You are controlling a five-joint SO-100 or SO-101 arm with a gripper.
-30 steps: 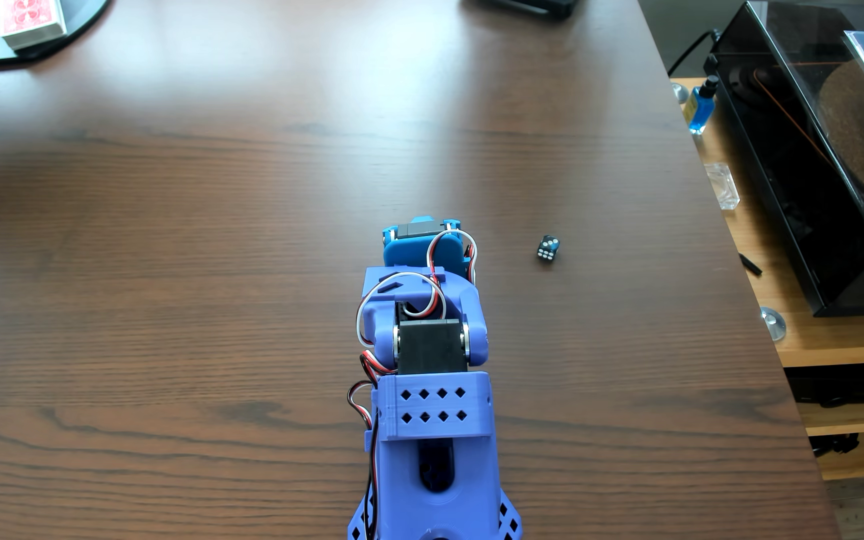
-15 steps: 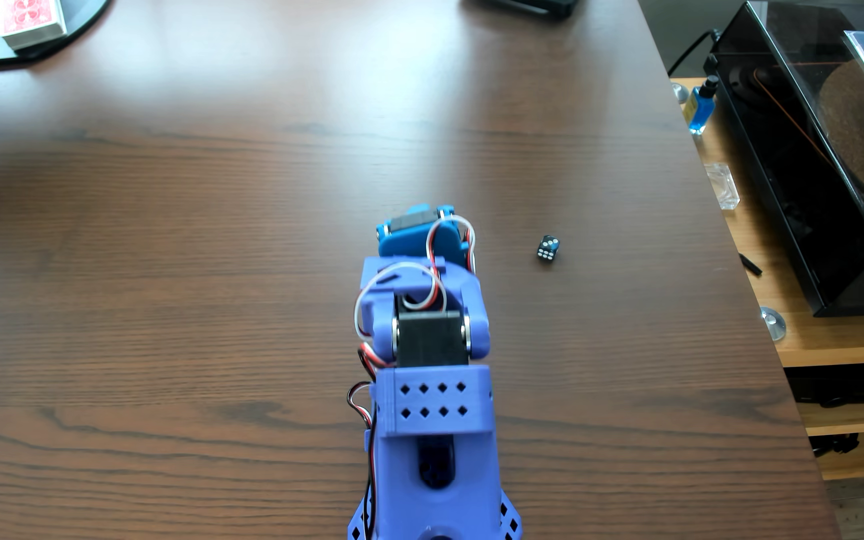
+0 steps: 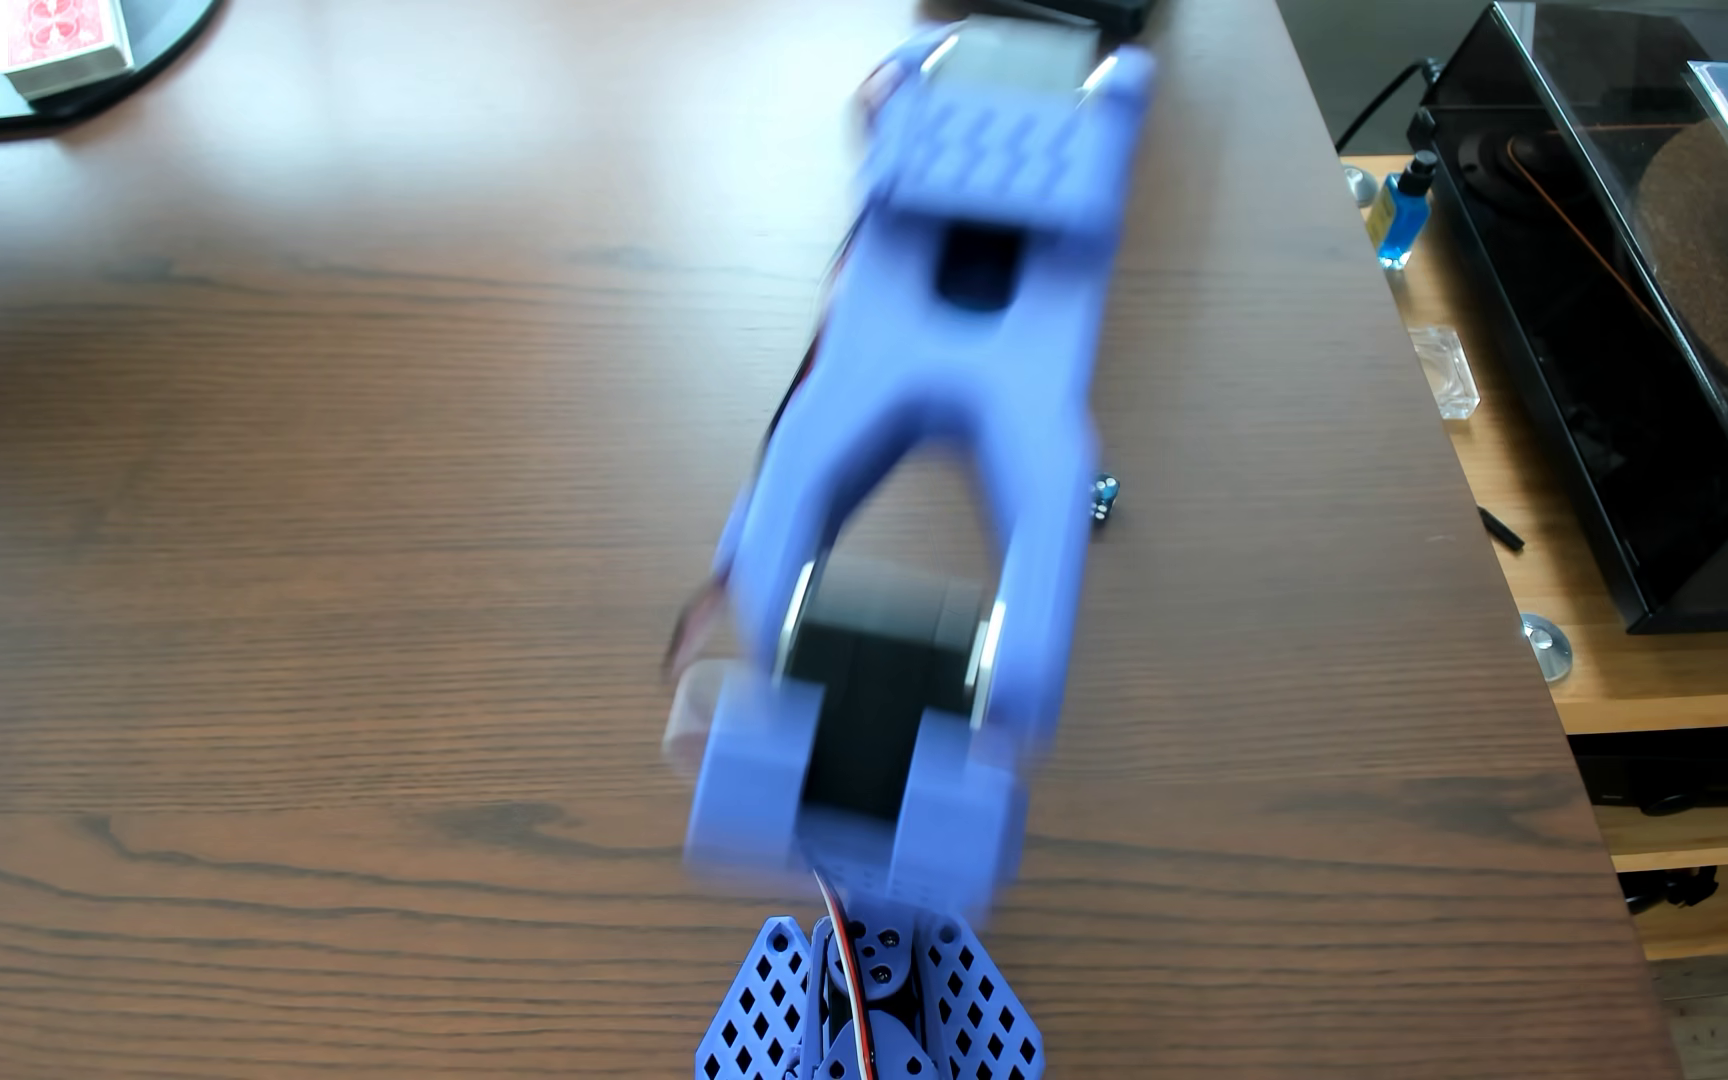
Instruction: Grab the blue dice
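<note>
The blue dice (image 3: 1106, 501) is a tiny dark cube with white pips. It lies on the brown wooden table (image 3: 320, 519), just right of my blurred blue arm (image 3: 922, 436) and about halfway along it. The arm runs from the top edge down the middle of the picture. Its perforated blue end, my base (image 3: 870, 1023), is at the bottom edge and well below the dice. My gripper's fingertips are out of sight, so the jaw opening does not show. Nothing is visibly held.
A red card deck (image 3: 60, 42) sits on a black mat at the top left. The table's right edge runs past the dice. Beyond it, a lower wooden shelf holds a black turntable (image 3: 1618, 363) and a small bottle of blue liquid (image 3: 1400, 213).
</note>
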